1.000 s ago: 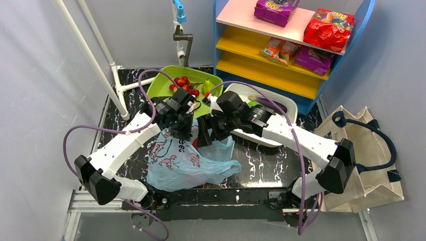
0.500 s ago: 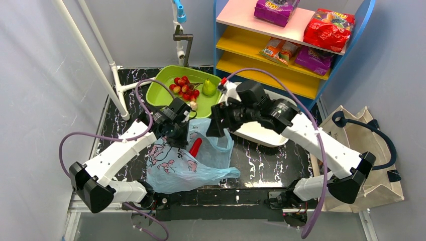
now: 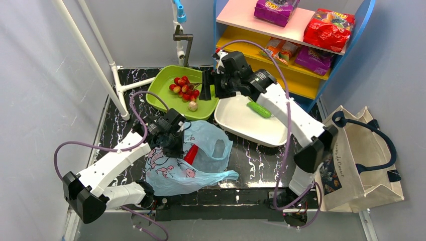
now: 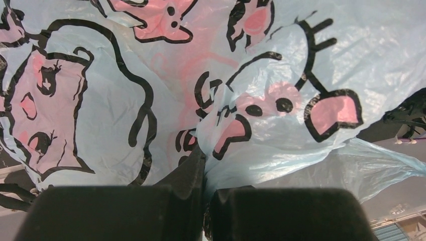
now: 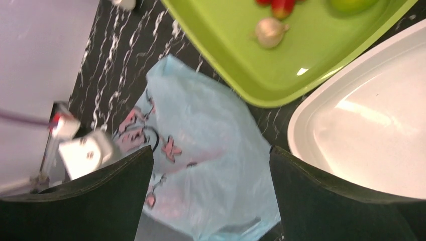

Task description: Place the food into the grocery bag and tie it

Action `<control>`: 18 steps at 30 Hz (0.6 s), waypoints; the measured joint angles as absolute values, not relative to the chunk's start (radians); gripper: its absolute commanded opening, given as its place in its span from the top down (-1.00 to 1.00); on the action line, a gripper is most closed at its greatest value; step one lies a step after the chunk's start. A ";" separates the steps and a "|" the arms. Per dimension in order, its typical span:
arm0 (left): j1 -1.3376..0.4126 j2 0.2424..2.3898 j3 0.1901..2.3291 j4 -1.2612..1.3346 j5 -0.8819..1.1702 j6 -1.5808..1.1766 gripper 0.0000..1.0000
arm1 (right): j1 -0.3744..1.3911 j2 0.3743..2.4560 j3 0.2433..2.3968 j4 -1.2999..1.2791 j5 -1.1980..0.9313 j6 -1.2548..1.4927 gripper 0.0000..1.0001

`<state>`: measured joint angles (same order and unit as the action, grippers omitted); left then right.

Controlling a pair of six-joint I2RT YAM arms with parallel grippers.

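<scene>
The left gripper is pinched shut on the thin blue bag. A long red pepper lies at the bag's mouth. The right gripper hangs by the red berries in the green tray, fingers wide apart.

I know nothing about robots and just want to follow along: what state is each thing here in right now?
grocery bag: untied, crumpled on the table.
left gripper: shut on the grocery bag.
right gripper: open, empty, over the green tray's edge.
red pepper: lying at the bag's mouth.
berries: in the green tray.
cucumber: lying in the white tray.
</scene>
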<state>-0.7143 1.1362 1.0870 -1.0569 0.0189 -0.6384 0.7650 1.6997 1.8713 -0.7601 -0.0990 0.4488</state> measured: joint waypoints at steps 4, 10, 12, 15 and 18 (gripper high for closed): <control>-0.714 1.113 1.055 -1.053 0.030 -0.652 1.00 | 0.735 1.833 2.002 -0.764 -0.063 0.477 -0.78; -0.714 1.073 1.019 -1.056 0.034 -0.659 1.00 | 0.675 1.983 2.098 -0.737 -0.074 0.602 -0.65; -0.714 1.066 1.012 -1.056 0.034 -0.660 1.00 | 0.650 2.010 2.093 -0.707 -0.096 0.665 -0.59; -0.714 1.061 1.009 -1.057 0.033 -0.659 1.00 | 0.611 2.032 2.051 -0.622 -0.120 0.771 -0.57; -0.714 1.060 1.009 -1.062 0.030 -0.656 1.00 | 0.581 2.064 2.042 -0.545 -0.133 0.855 -0.55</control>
